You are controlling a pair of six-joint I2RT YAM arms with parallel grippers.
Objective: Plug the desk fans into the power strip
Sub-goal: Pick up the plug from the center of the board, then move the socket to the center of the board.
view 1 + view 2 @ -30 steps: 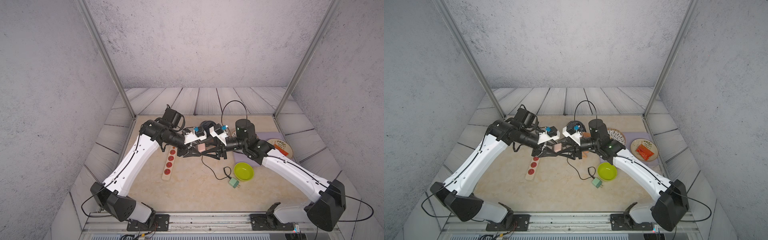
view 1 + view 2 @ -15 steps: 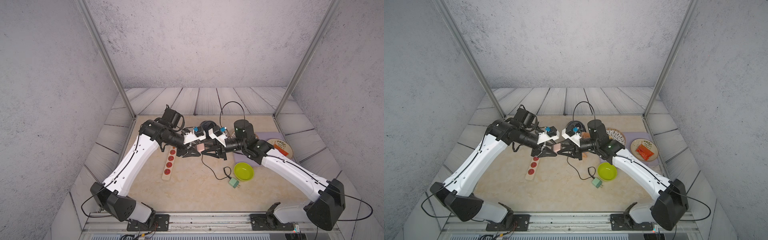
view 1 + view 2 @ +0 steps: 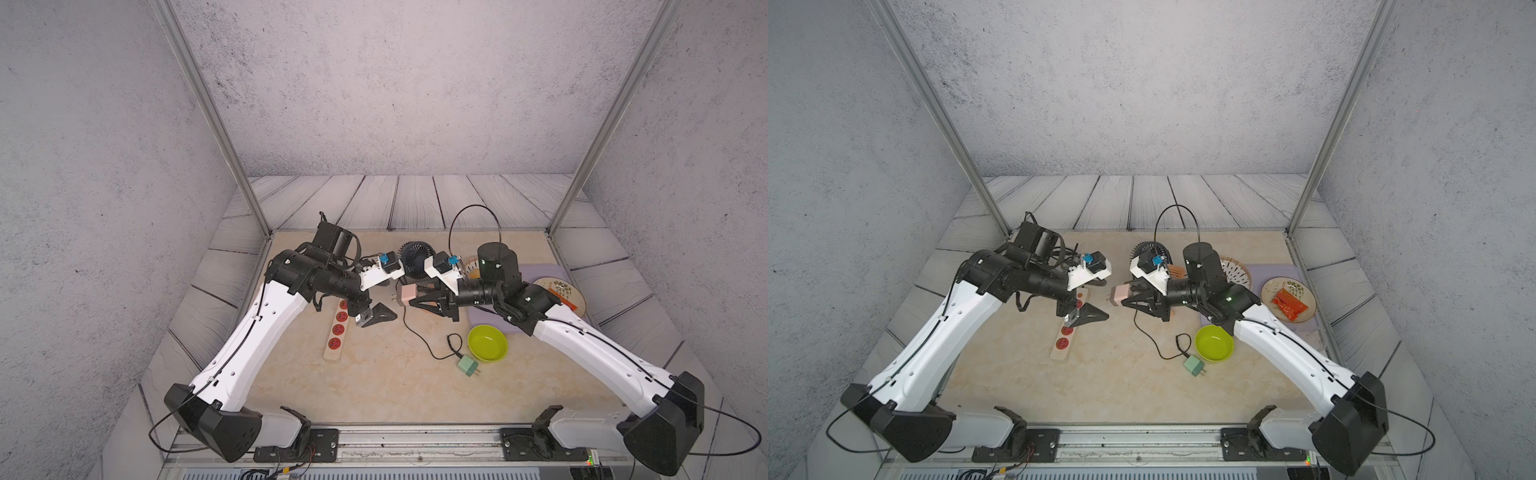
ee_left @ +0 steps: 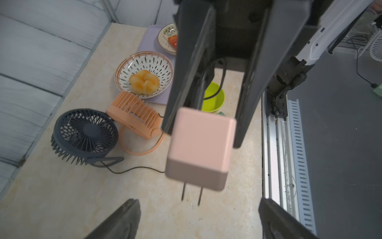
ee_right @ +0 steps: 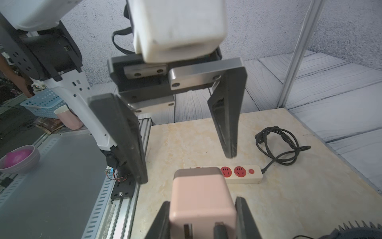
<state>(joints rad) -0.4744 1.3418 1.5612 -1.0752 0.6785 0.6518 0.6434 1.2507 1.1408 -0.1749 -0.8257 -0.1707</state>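
My right gripper (image 3: 415, 297) is shut on a pink plug (image 3: 406, 294), held above the table with its two prongs pointing at my left gripper (image 3: 392, 301). That gripper stands open just short of the prongs and holds nothing; its fingers (image 5: 128, 136) are spread wide. The wrist views show the pink plug (image 4: 201, 144) (image 5: 201, 198) square between the right fingers. The power strip (image 3: 338, 332) (image 5: 241, 173) lies flat under the left gripper, red sockets up. A dark desk fan (image 4: 84, 134) and a peach fan (image 4: 134, 113) stand at the back. Which fan the plug's cord reaches, I cannot tell.
A green bowl (image 3: 488, 343) and a green adapter (image 3: 467, 366) lie in front of the right arm. A patterned bowl with bread (image 4: 144, 60) and a plate with a red packet (image 3: 1289, 305) sit on a purple tray at the back right. The strip's coiled black cord (image 5: 279, 144) lies at the back left.
The right gripper closed on the pink plug while the left still held it. The left gripper has now let go, opened wide and drawn back a little.
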